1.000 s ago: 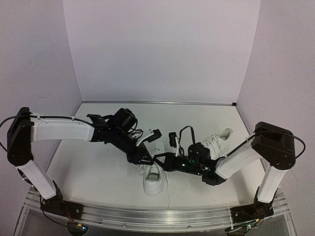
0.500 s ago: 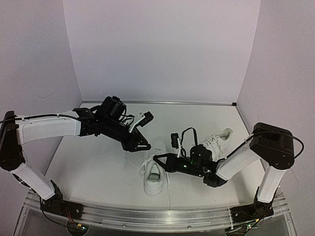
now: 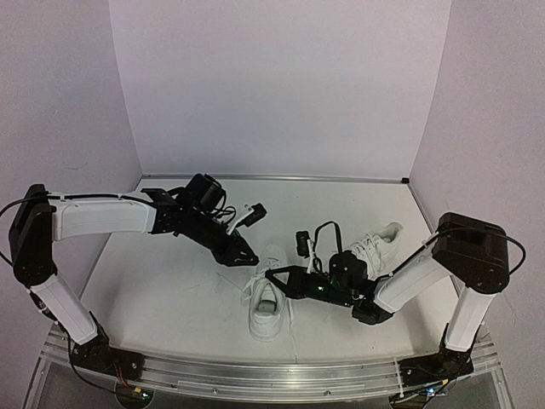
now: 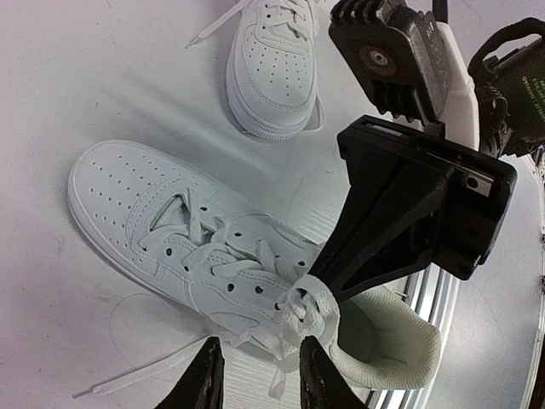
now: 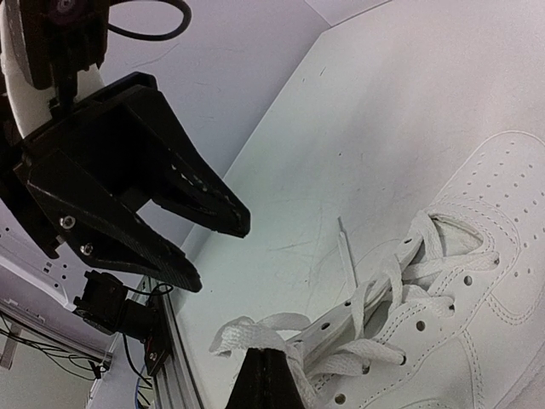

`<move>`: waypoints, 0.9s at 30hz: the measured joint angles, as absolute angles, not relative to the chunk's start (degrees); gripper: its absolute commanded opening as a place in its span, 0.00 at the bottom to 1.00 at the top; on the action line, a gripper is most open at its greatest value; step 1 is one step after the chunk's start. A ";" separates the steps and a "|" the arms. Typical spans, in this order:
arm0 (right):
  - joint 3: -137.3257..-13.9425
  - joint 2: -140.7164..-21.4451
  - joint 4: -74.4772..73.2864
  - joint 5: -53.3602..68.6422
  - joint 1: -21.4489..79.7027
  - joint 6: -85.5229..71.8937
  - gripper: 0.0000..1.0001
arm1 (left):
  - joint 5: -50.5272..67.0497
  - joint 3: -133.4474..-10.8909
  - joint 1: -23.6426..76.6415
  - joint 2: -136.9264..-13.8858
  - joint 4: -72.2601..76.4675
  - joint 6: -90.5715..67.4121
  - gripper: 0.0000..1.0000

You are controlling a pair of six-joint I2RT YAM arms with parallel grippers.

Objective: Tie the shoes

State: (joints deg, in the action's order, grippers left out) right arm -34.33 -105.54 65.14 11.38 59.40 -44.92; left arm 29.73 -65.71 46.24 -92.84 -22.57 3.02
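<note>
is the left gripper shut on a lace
No, the right wrist view shows the left gripper with its fingers spread apart and nothing between them, clear of the white sneaker.

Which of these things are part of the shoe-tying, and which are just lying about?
Part of the job: near sneaker; its lace, pinched by the right gripper; open left gripper.
Just there: far sneaker; table; metal rail along its near edge.

Left gripper [image 3: 252,259] now back off the near shoe [image 3: 266,312], farther left, apart from the right gripper [image 3: 271,274].
</note>
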 measured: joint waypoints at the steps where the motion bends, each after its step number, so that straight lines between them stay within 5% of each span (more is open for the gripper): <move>1: -34.33 -105.54 65.14 11.38 59.40 -44.93 0.00 | 30.12 -65.74 46.27 -92.93 -22.58 3.04 0.30; 23: -34.37 -105.54 65.12 11.42 59.40 -45.08 0.00 | 32.94 -67.69 49.20 -97.19 -23.81 4.51 0.25; 27: -34.37 -105.54 65.10 11.42 59.40 -45.10 0.00 | 33.10 -68.10 49.50 -97.19 -23.97 4.50 0.16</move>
